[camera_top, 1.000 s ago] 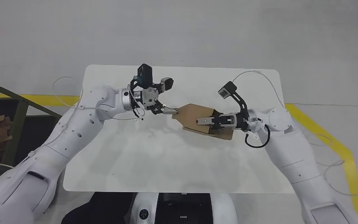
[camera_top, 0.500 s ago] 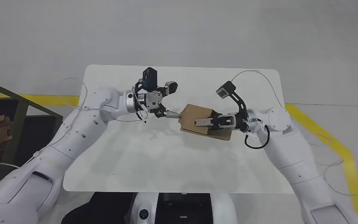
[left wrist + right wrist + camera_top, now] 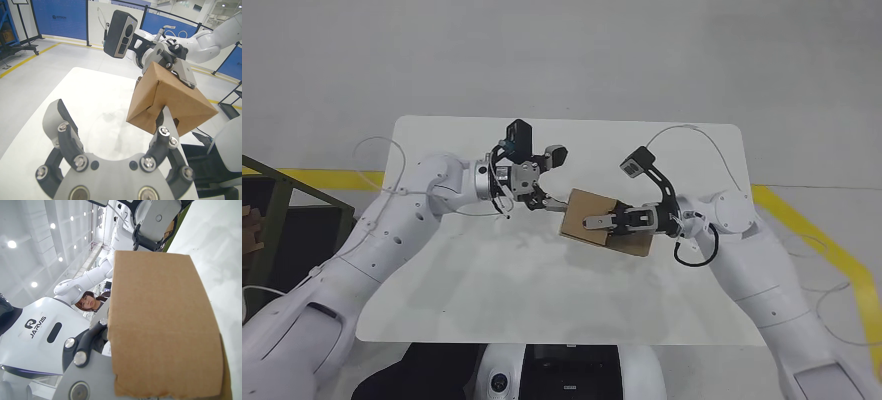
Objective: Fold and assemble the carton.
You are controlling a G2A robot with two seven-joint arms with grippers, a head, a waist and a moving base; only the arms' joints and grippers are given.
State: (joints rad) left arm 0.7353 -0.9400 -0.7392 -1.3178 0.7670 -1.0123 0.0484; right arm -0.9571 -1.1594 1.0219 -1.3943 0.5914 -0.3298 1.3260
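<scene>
A brown carton (image 3: 610, 224) hangs well above the white table (image 3: 442, 285), near its middle. My right gripper (image 3: 594, 221) is shut on it, one finger (image 3: 186, 77) lying flat on the carton's top face (image 3: 175, 98). In the right wrist view the carton (image 3: 162, 313) hides the far finger. My left gripper (image 3: 111, 106) stands open at the carton's left end. One fingertip (image 3: 166, 117) pokes into the gap between the end flaps; the other (image 3: 60, 111) hangs free over the table. From above, the left gripper (image 3: 553, 182) touches the carton's left end.
A thin white cable (image 3: 692, 133) loops over the table's back right part. Yellow floor tape (image 3: 802, 225) runs past both sides, and a dark frame (image 3: 267, 190) stands off the left edge. Bare tabletop (image 3: 532, 290) lies in front of the carton.
The carton has shifted left and turned from a flatter shape to a boxier one. My left gripper has moved right to the carton's end.
</scene>
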